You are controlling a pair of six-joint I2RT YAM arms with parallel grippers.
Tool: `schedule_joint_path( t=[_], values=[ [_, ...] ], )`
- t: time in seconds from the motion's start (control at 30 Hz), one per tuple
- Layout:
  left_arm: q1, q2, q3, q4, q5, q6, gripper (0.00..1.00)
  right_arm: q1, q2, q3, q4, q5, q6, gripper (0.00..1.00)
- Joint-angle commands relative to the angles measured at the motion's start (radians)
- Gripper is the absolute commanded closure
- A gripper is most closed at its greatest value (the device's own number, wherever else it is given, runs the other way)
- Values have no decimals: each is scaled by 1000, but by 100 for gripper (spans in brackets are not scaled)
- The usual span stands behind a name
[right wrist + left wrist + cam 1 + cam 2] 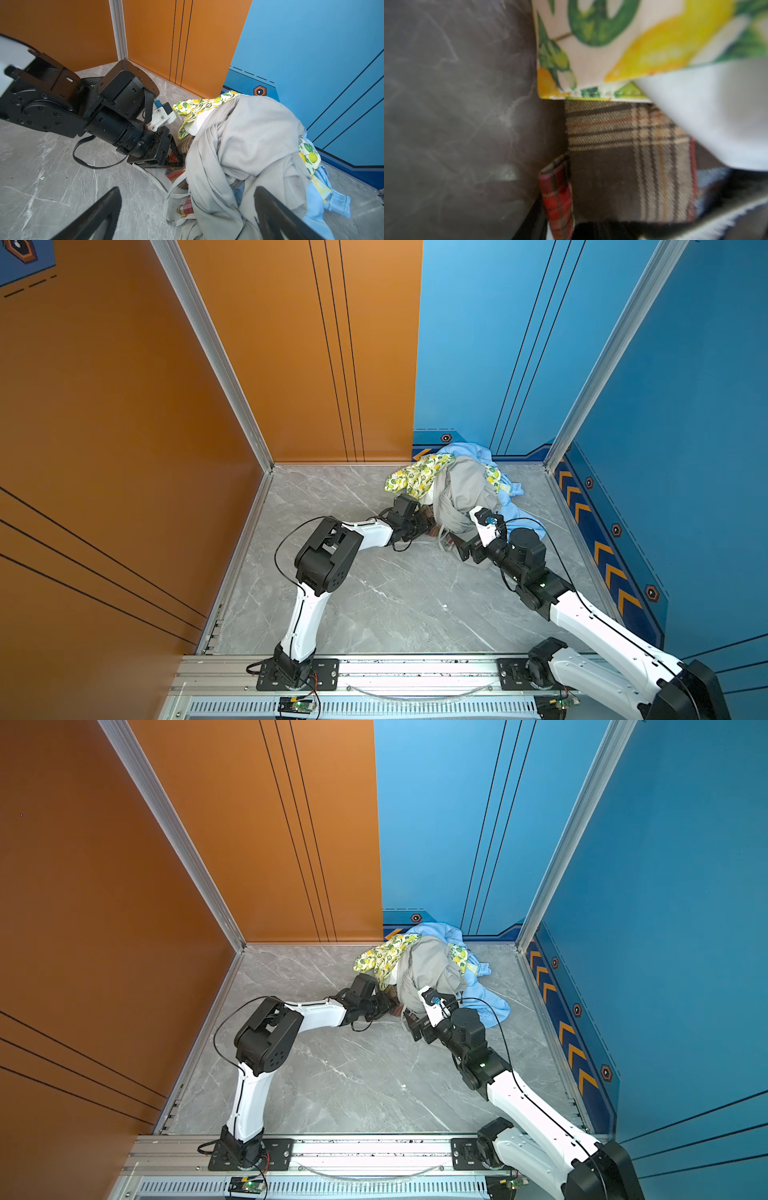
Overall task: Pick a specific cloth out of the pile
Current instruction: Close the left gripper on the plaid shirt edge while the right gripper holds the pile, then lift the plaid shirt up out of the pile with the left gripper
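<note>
Right wrist view: left claw (176, 159) sits narrow round the red-orange plaid shirt cloth (175, 174) at the near-left foot of the heaped garment pile (249, 133), and I cannot tell whether it grips. Right claw (187, 193) gapes wide. Grasping step, I judge; next calls for a firm clamp, then a pull clear.

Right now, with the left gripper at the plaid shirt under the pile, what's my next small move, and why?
Probably close the left gripper on the cloth before pulling. In the right wrist view plaid fabric sits between its jaws, but most of it lies under the grey garment, so a loose pinch could slip. The right gripper is open and holds nothing.
</note>
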Motion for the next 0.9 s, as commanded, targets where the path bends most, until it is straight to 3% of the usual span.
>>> schedule_joint_path(
  t=[0.0,0.13,0.17,0.3,0.6,0.87],
  values=[
    [-9,38,14,53,-21,-22,71,-10,-9,-13,32,24,22,0],
    [-11,33,14,86,-34,-38,98,-22,-3,-18,46,44,40,0],
    [-12,18,16,86,-46,-30,100,-26,0,-17,51,57,50,0],
    [-14,-42,57,52,-81,-5,100,-59,16,-20,72,56,93,0],
    [-29,-113,319,-202,-119,110,100,-132,32,16,43,133,240,0],
    [-34,-1,818,-464,-105,209,100,-169,-33,60,-8,184,350,0]
  ],
)
